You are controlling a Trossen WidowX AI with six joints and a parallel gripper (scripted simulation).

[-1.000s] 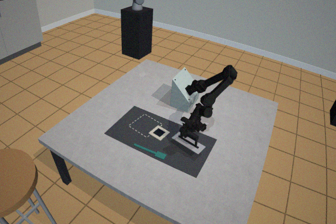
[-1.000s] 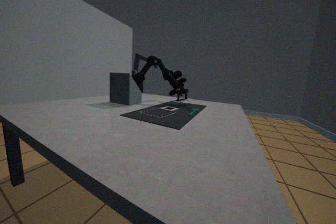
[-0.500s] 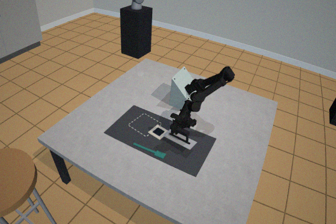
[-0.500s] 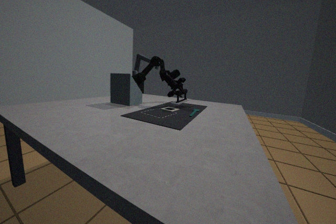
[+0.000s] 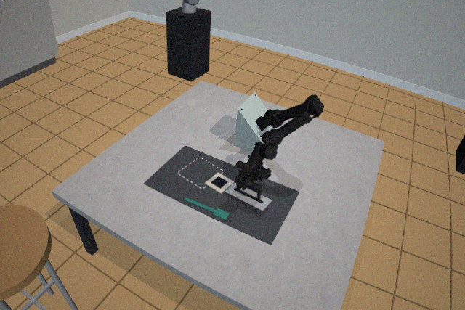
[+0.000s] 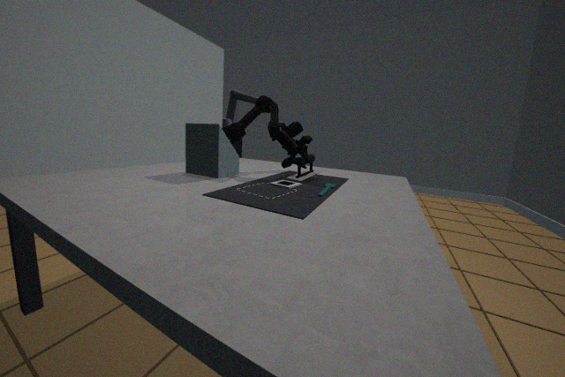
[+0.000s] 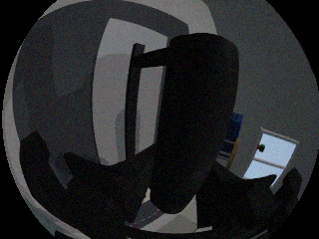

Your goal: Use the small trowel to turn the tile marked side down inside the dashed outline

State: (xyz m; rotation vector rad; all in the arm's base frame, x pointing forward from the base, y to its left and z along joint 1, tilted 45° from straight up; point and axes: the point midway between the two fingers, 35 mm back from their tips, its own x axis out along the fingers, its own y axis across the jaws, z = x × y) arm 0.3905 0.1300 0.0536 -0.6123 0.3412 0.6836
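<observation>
the pincer point(image 5: 248, 184) point(image 6: 301, 162) point(image 7: 177, 149) is closed around the dark handle of the small trowel point(image 5: 264, 203) point(image 6: 300, 177) point(image 7: 109, 90), whose pale, narrow plate reaches out low beneath it, over the mat point(image 5: 271, 233) point(image 6: 303, 210) point(image 7: 75, 115). whether the plate rests fully on the mat i can't tell.

just beside the pincer, to its left as the top view has it, sits the tile point(image 5: 208, 182) point(image 6: 276, 183), its dark square facing up, so it isn't turned over. the trowel's near end is right up by the tile's edge; touching or barely apart, i can't tell. the tile covers part of one side of the dashed outline point(image 5: 200, 157) point(image 6: 270, 198), and most of that outline lies past the tile, farther from the pincer.

a teal tool point(image 5: 220, 213) point(image 6: 327, 189) lies on the mat, near the pincer, lower left of it in the top view. behind the pincer, well apart, a pale wedge-shaped block point(image 5: 245, 130) point(image 6: 202, 149) stands on the table point(image 5: 319, 235) point(image 6: 328, 272).
</observation>
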